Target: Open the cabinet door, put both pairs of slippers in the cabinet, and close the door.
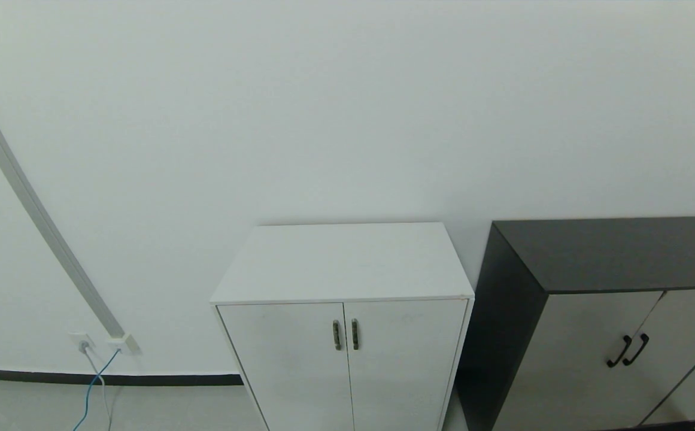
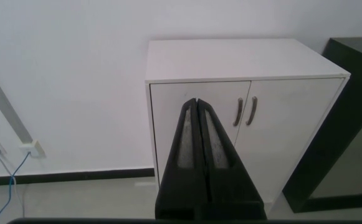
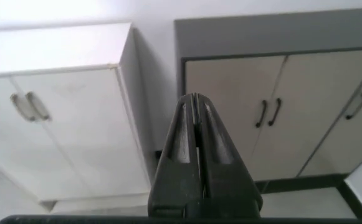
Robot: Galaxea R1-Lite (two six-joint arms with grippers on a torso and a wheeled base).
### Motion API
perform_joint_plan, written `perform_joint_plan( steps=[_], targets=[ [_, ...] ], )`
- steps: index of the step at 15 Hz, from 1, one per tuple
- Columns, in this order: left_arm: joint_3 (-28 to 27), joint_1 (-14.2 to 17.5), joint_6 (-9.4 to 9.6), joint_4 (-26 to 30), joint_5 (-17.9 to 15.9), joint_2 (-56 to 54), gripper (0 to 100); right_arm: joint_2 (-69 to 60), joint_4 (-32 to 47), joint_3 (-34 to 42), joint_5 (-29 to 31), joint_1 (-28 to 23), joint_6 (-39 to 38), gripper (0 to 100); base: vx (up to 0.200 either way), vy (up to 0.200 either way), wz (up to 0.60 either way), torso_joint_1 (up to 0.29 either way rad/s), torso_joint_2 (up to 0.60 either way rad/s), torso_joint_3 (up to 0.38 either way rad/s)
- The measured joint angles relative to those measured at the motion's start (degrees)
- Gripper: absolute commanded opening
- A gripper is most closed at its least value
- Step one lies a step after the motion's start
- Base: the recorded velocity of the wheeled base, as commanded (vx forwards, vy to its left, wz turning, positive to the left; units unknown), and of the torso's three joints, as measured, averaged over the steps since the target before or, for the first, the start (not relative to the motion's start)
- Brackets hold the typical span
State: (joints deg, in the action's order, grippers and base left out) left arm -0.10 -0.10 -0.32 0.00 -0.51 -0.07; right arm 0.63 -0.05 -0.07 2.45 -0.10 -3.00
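Observation:
A white two-door cabinet stands against the wall, both doors closed, with two vertical metal handles side by side at the centre. In the left wrist view my left gripper is shut with nothing in it, some way in front of the cabinet's left door and apart from its handles. In the right wrist view my right gripper is shut and empty, held off from the gap between the white cabinet and the dark one.
A dark cabinet with light doors and black handles stands close to the right of the white one. On the wall at left are a slanted cable duct, a socket and hanging cables.

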Motion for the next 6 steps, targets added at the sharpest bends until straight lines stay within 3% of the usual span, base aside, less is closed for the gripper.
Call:
perform_joint_plan(
  steps=[6],
  targets=[
    [0.0,0.0,0.0,0.0,-0.02,0.0,0,-0.63,-0.06,0.07,-1.08,0.1,-0.72,0,0.0,0.0,0.0,0.0,0.0,0.0]
  ],
)
